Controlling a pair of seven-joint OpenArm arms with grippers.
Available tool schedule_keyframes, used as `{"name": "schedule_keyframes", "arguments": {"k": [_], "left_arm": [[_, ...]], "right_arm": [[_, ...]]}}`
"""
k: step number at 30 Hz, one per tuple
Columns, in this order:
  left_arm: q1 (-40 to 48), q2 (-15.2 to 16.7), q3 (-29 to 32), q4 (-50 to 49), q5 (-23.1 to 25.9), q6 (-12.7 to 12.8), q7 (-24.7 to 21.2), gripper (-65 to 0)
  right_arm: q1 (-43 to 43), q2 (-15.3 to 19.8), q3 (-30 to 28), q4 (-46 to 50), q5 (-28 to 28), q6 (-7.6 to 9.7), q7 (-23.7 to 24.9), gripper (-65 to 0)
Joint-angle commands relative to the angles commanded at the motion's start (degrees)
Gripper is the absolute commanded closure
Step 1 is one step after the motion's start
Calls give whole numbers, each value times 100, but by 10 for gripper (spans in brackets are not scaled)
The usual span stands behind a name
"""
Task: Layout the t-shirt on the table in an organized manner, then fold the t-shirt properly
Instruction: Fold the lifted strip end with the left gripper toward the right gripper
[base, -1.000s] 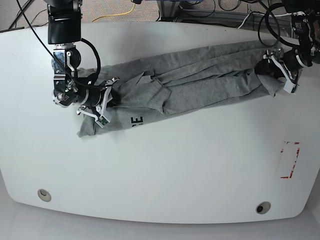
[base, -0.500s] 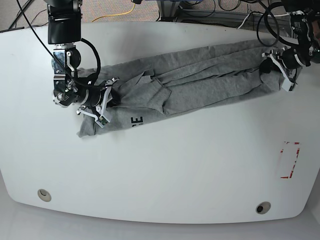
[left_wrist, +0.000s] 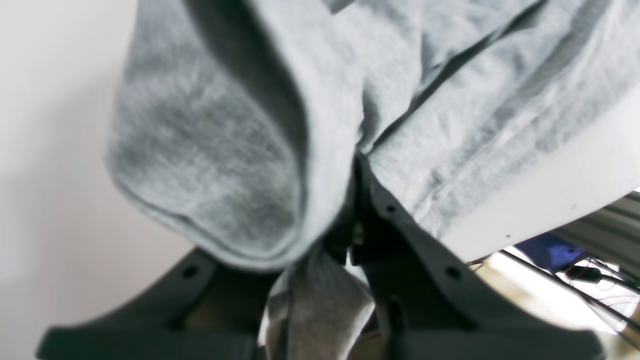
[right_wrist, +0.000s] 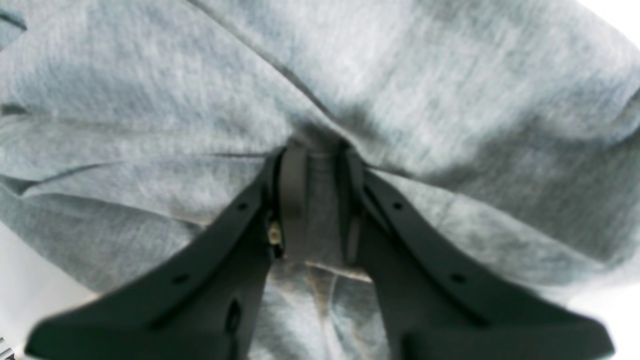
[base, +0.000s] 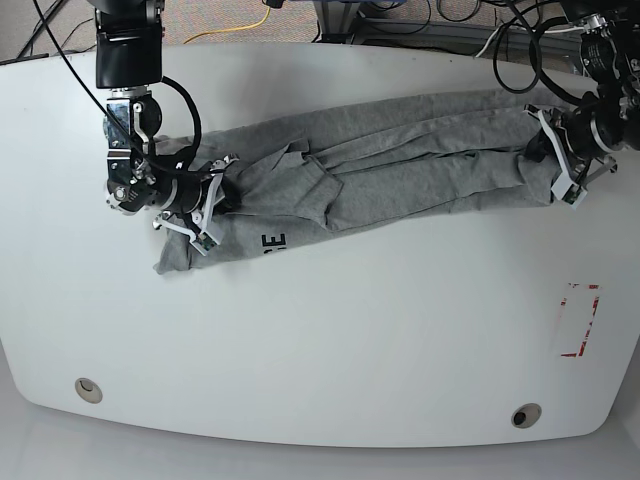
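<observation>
Shirt (base: 390, 160): soft, limp, light; lay bunched in a long rope.
Left gripper (base: 552, 160): clenched on one end.
Right gripper (base: 212, 200): clenched on the other.
Hold: hems, corners.

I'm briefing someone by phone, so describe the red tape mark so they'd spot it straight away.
Start at the white table, then go to its edge on the right of the base view, below the grey t-shirt. The red tape rectangle is the only coloured outline there.
</observation>
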Motion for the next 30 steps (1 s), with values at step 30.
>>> {"name": "schedule_keyframes", "arguments": {"k": [30], "left_arm": [[-1204,2154,1556,-826,62,0,97,-49]], "right_arm": [[0,-9,0,0,0,0,0,-97]]}}
